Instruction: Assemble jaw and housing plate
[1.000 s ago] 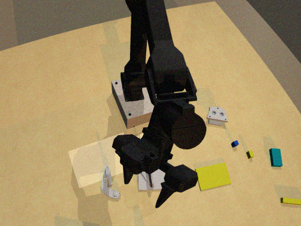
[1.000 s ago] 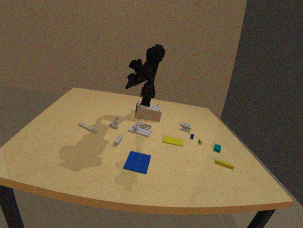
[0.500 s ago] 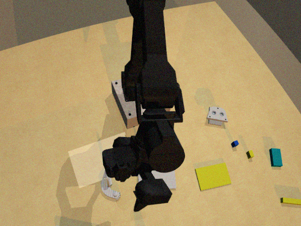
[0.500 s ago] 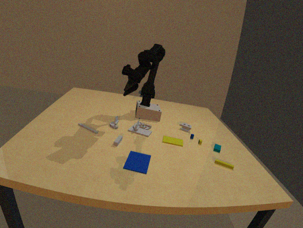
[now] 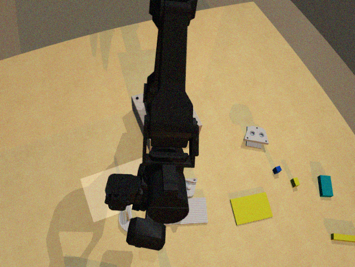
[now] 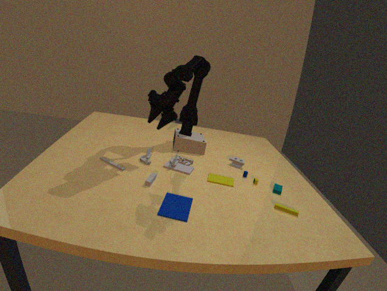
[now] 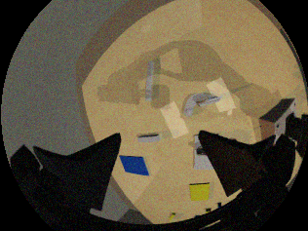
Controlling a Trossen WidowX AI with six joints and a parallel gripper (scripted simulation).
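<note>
The gripper (image 6: 153, 125) (image 7: 160, 134) is open and empty, high above the table; its fingertips are hidden in the top view. The loose jaw (image 5: 125, 219) (image 6: 145, 159) (image 7: 192, 103), pale grey and curved, lies on the table left of the gripper base plate (image 5: 199, 210) (image 6: 185, 170) (image 7: 202, 162). A second jaw (image 6: 174, 161) stands on that ribbed plate's side; the arm hides much of it in the top view, and its pin is too small to make out. The housing plate (image 5: 256, 137) (image 6: 237, 161), grey with two round holes, rests on a ribbed block at the right.
A yellow plate (image 5: 250, 208) (image 6: 220, 180) (image 7: 199, 192) lies right of the base plate. A blue plate (image 6: 175, 206) (image 7: 134, 165), a grey block (image 6: 150, 179) and a grey bar (image 6: 112, 163) (image 7: 150, 81) lie around. Small cubes, a teal block (image 5: 325, 186) and a yellow bar (image 6: 286, 209) are far right.
</note>
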